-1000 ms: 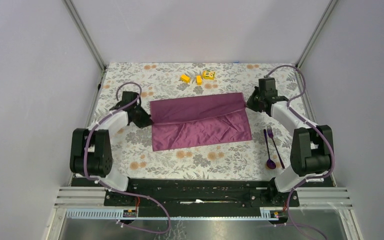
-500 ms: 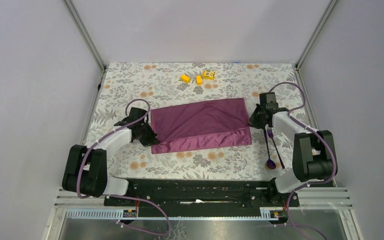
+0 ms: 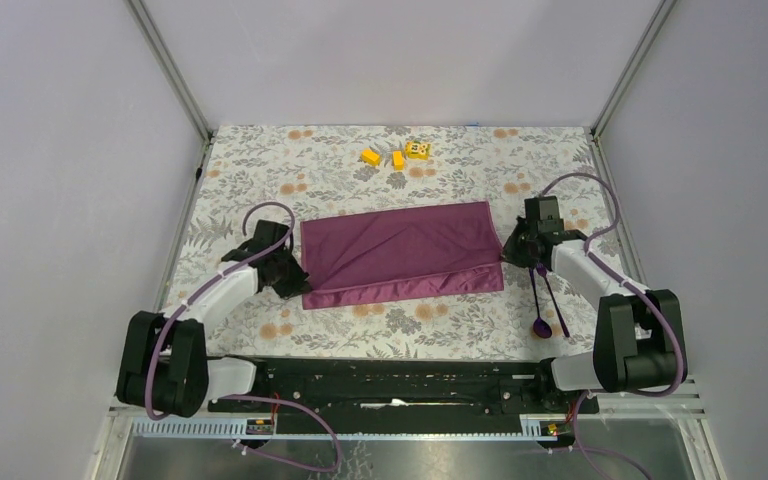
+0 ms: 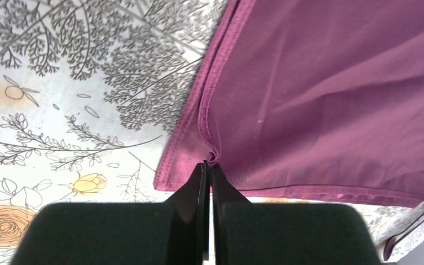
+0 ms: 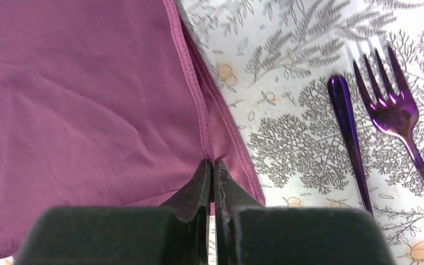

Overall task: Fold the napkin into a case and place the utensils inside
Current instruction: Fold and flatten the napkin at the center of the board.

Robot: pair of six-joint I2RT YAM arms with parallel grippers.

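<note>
Left gripper, right gripper: jaws pressed together, each pinching a side hem of the napkin mid-table. One fold nearly laid; further folds left. Spoon, fork outside, right. Yellow blocks far.

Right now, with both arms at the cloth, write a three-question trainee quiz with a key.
1. True or false: the left gripper and right gripper are each shut on an edge of the napkin.
2. The fork and spoon lie: A) inside the napkin B) on the tablecloth beside it C) in the left gripper.
3. How many yellow blocks sit beyond the napkin?
Key: 1 true; 2 B; 3 three.
</note>
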